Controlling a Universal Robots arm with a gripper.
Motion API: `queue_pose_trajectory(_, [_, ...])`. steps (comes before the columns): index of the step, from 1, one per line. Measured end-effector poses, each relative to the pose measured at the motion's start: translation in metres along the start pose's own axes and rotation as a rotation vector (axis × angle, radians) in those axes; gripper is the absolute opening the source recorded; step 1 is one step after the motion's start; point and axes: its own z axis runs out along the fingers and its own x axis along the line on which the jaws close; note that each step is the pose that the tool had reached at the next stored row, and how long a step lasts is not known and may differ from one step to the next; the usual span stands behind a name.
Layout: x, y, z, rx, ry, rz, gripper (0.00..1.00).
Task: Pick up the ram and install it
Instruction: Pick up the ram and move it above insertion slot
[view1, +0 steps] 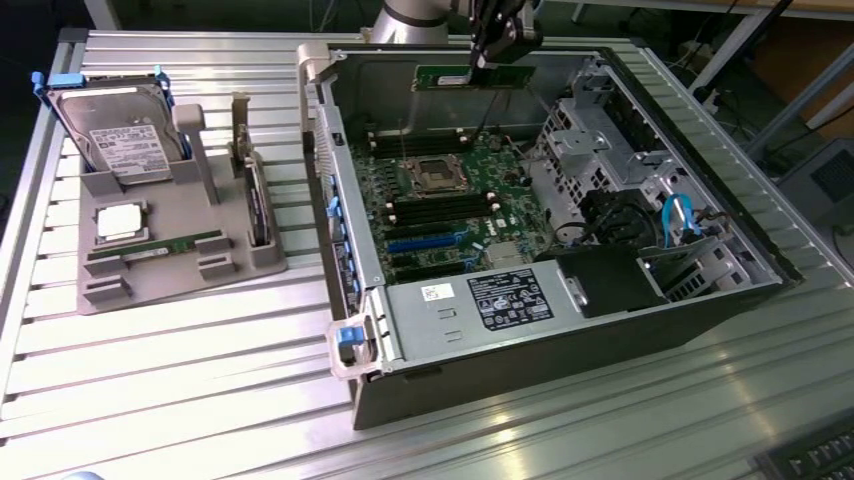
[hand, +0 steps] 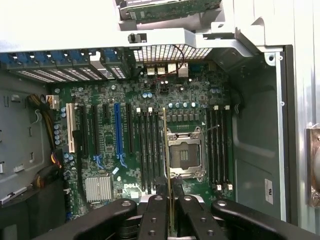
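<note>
My hand (view1: 478, 62) is clenched on the ram (view1: 510, 77), with the stick pinched edge-on between my fingers (hand: 152, 220). It's hanging over the motherboard (view1: 447, 215) at the far end of the open case (view1: 534, 372).

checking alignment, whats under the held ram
The ram, in the gripper, hangs over the motherboard, its black slots and CPU socket. The strip directly beneath it is covered.

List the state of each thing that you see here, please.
ram, held by the tool above the motherboard
tool, shut on the ram
computer case, on its side, open
processor socket, empty
memory slots, empty
hard drive, upright in the grey holder
second green stick, lying in the holder
</note>
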Motion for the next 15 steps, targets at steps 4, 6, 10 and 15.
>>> queue_pose_trajectory(4, [-0.001, -0.0001, 0.0, 0.0, 0.0001, 0.0, 0.14])
queue_pose_trajectory(6, [-0.006, 0.0003, 0.0003, 0.0, 0.0001, 0.0, 0.14])
queue_pose_trajectory(10, [-0.011, 0.0005, 0.0006, -0.0001, 0.0001, 0.0, 0.14])
queue_pose_trajectory(15, [-0.011, 0.0006, 0.0007, 0.0, 0.0, 0.0, 0.14])
